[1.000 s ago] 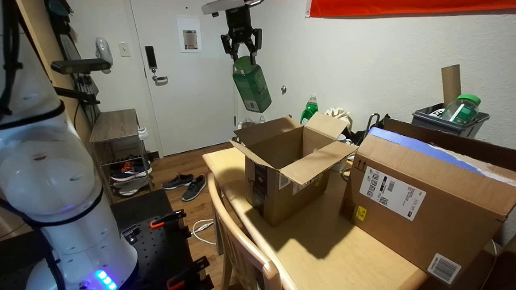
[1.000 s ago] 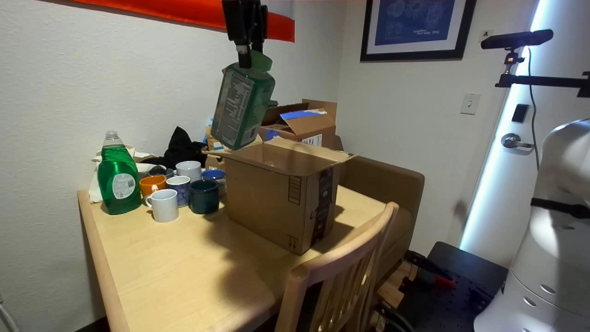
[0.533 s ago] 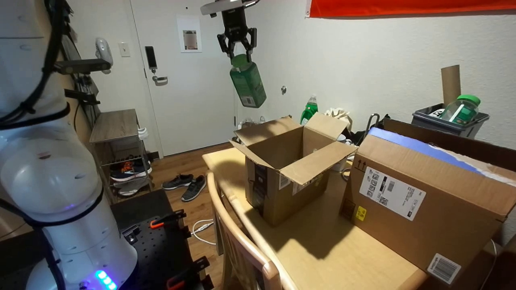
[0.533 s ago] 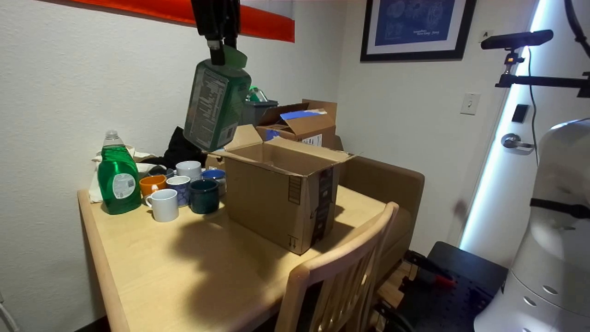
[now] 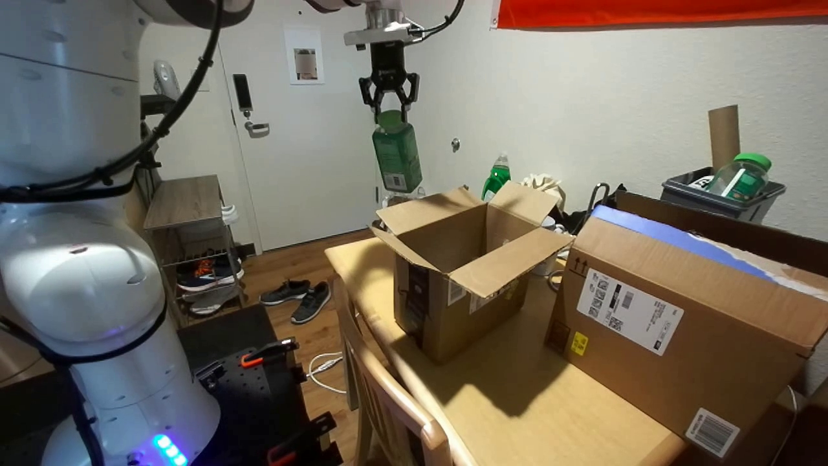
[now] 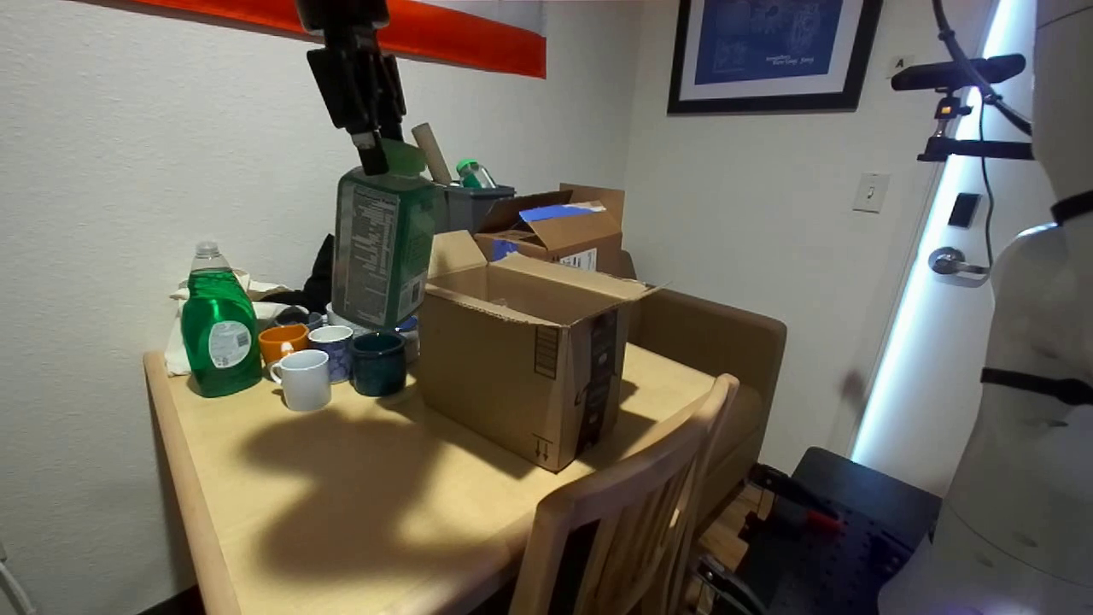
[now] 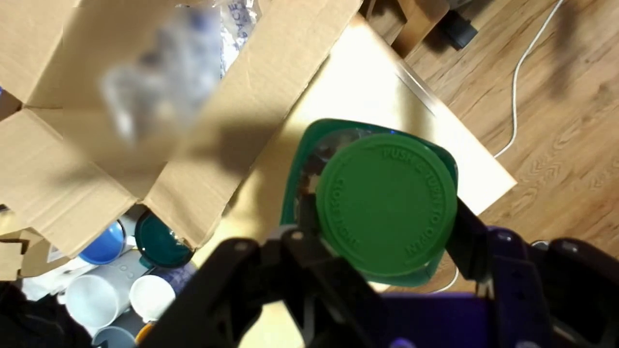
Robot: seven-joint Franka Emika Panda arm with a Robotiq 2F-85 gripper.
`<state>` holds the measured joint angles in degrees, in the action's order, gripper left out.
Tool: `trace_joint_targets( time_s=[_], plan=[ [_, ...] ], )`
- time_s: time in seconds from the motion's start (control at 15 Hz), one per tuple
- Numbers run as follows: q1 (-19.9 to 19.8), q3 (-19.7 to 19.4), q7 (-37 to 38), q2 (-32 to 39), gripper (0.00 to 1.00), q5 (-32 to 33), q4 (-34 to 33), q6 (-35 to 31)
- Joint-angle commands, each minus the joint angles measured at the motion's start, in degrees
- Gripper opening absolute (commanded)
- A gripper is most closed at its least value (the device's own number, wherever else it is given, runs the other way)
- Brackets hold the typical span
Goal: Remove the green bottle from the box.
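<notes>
The green bottle [image 5: 396,158] hangs nearly upright in the air, outside the open cardboard box [image 5: 482,317]. My gripper [image 5: 391,118] is shut on its green cap. In an exterior view the bottle [image 6: 384,248] hangs left of the box [image 6: 495,376], above the table, with its base a little below the box's rim. In the wrist view the cap [image 7: 387,203] sits between both fingers of the gripper [image 7: 382,217]. The box flap [image 7: 275,72] lies to the upper left there, with blurred clear plastic inside the box.
Several mugs [image 6: 305,380] and a green dish soap bottle [image 6: 220,333] stand on the table [image 6: 282,495] near the wall. A larger cardboard box [image 5: 673,336] stands beside the open box. A wooden chair [image 6: 632,478] is at the table's edge.
The bottle and gripper have moved sideways away from the open box, then down. The bottle hangs more upright than before. The grip on the cap is unchanged.
</notes>
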<state>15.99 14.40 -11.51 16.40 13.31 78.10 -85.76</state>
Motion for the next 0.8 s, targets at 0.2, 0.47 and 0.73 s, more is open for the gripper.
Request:
trace_joint_targets(
  time_s=[0.2,0.47,0.73],
  plan=[
    [1.39,-0.91,-5.01,9.28,0.39,0.64,-10.80,3.73],
    [1.30,-0.85,-3.80,11.15,0.39,3.61,-9.75,-0.90],
    [1.39,-0.91,-2.05,12.69,0.39,7.29,-8.05,-6.62]
  ],
)
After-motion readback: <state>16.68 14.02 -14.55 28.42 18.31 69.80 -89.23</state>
